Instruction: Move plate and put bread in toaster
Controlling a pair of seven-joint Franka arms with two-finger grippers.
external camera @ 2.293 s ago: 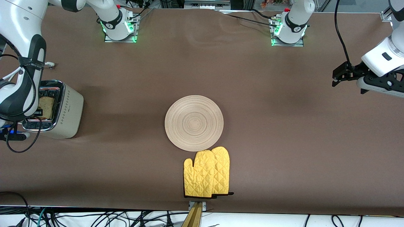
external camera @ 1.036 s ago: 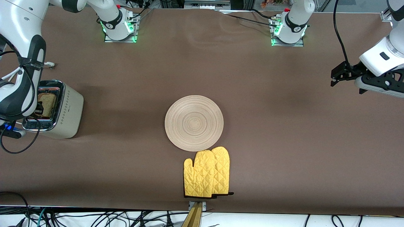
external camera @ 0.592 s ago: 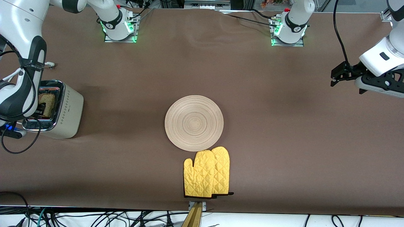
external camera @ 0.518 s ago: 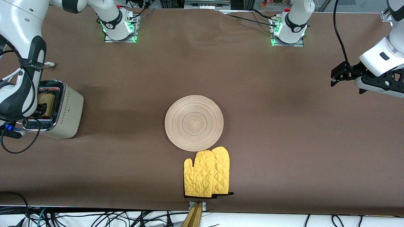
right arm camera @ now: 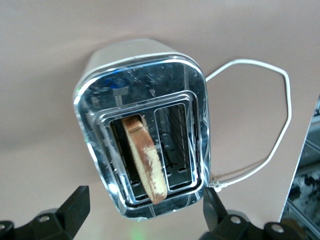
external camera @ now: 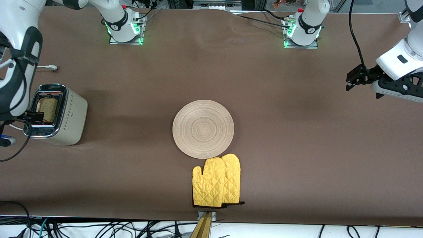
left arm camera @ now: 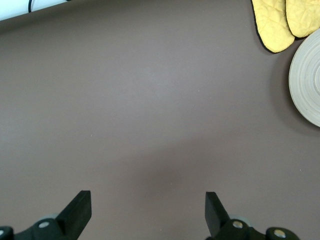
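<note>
both arms aloft, left pincer [external camera: 348,81] and right pincer [right arm camera: 142,212] spread wide

High front camera looks down across the whole table [external camera: 297,138]. Right wrist view stares down close on the toaster [right arm camera: 145,135]; left wrist view shares the plate [left arm camera: 307,85] and mitts [left arm camera: 285,22].

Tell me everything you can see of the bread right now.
The bread is one thin slice, pale and speckled on its face with a darker brown crust. It stands on edge in one slot of the toaster, leaning a little, its top edge poking above the chrome top; the other slot is empty. The right gripper hangs open over the toaster, fingers clear of the slice. Only the toaster touches it.
</note>
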